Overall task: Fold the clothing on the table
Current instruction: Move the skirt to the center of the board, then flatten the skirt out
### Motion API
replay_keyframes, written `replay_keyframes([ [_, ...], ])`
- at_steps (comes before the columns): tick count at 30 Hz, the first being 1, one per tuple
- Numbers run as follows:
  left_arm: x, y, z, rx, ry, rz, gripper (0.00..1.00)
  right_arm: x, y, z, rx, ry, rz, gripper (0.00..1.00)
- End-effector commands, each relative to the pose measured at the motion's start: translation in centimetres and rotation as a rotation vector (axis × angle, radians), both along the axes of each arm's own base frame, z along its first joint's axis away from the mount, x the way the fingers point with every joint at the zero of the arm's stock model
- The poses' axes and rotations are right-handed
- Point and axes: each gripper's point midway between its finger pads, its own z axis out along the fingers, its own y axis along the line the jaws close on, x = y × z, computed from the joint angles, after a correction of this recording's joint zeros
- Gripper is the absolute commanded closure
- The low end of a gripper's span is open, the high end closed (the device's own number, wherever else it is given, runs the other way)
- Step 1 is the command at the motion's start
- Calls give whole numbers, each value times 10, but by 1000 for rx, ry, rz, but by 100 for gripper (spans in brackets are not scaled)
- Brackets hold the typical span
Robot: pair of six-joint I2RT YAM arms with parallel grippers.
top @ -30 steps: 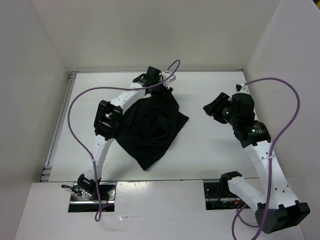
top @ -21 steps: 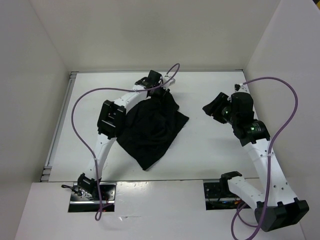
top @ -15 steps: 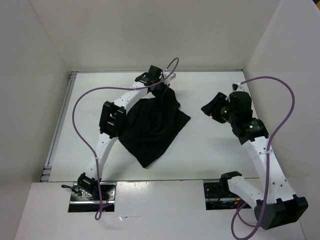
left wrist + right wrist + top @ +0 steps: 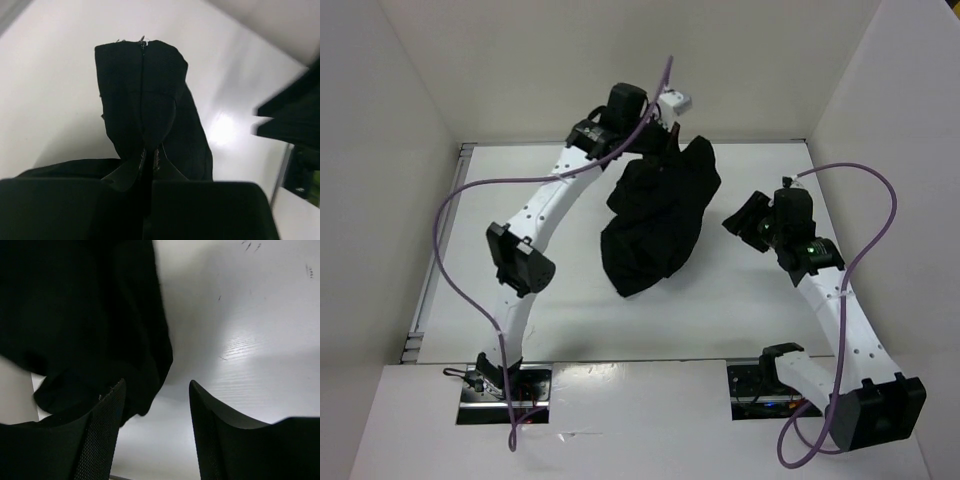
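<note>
A black soft garment [image 4: 660, 215], bunched into loose vertical folds, hangs by its far end, pinched in the left claw [image 4: 149, 156] above the glossy white worktop [image 4: 740, 310], its lower end draping down toward the middle of that surface

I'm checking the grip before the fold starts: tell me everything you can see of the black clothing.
The clothing is a black, matte, soft garment, bunched and creased rather than spread. The left gripper, shut on one edge, holds it up over the far middle of the white table, so it hangs draped. A seam or zipper line runs along the pinched part. Whether its lowest fold touches the table is unclear. The open right gripper is beside it, apart.
</note>
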Motion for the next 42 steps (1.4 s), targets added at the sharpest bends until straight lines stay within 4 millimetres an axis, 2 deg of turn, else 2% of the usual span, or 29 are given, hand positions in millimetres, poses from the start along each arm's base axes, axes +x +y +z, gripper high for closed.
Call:
replay_keyframes([
  [1,-22,26,64,-134,24,1,97,18,-15,4,-7,-44,-81,40],
  [2,-30,31,78,-152,9,3,97,18,-15,4,-7,-43,-81,40],
  [3,-24,39,68,-160,43,28,96,21,-15,5,-8,-42,-81,40],
  [4,-25,49,88,-208,2,28,96,22,-19,5,-14,-43,-99,40],
  [6,-26,59,61,-230,103,48,96,23,-19,7,-12,-52,-99,40],
  [7,-26,66,57,-255,130,53,96,23,-19,7,-12,-52,-99,40],
  [8,-32,70,72,-316,109,16,96,23,-19,7,-12,-52,-99,40],
  [10,-27,85,55,-354,206,38,96,22,-19,3,-6,-41,-104,40],
  [11,-28,90,50,-360,229,47,87,23,-19,0,2,-38,-110,40],
  [13,-13,110,11,-323,296,159,83,22,-16,6,14,-56,-97,40],
  [14,3,127,-30,-291,384,276,79,20,-12,-2,24,-44,-79,40],
  [15,12,138,-41,-289,390,333,78,20,-7,1,43,-50,-50,40],
  [16,19,153,-73,-262,440,418,76,21,-3,2,55,-61,-33,40],
  [17,30,175,-86,-283,486,504,76,21,0,-3,53,-46,-14,40],
  [19,42,196,-108,-305,518,576,76,27,9,-2,63,-52,48,40],
  [20,48,216,-129,-304,560,650,76,34,12,-13,52,-23,71,40],
  [22,52,230,-149,-290,592,695,76,45,21,-16,56,-7,128,43],
  [24,50,238,-176,-275,657,715,76,59,33,-45,33,73,197,44],
  [25,45,241,-186,-272,688,717,76,68,45,-41,33,68,242,46],
  [26,44,241,-194,-269,697,719,76,76,51,-68,16,134,276,46],
  [28,41,242,-200,-266,704,721,76,94,70,-67,13,128,325,47],
  [30,39,243,-209,-253,720,735,76,108,83,-90,28,174,359,48],
  [32,35,245,-215,-237,728,743,74,122,99,-87,61,148,408,48],
  [33,35,245,-215,-237,728,743,74,129,102,-102,69,170,417,48],
  [34,32,245,-215,-230,725,738,74,135,114,-97,91,158,454,48],
  [36,29,247,-220,-221,733,748,74,150,122,-110,110,167,476,48],
  [39,28,251,-220,-219,727,753,74,157,143,-117,151,173,545,48],
  [40,28,252,-220,-215,720,748,74,158,146,-136,164,212,555,48],
  [42,25,252,-223,-211,729,750,74,152,165,-139,211,234,617,48],
])
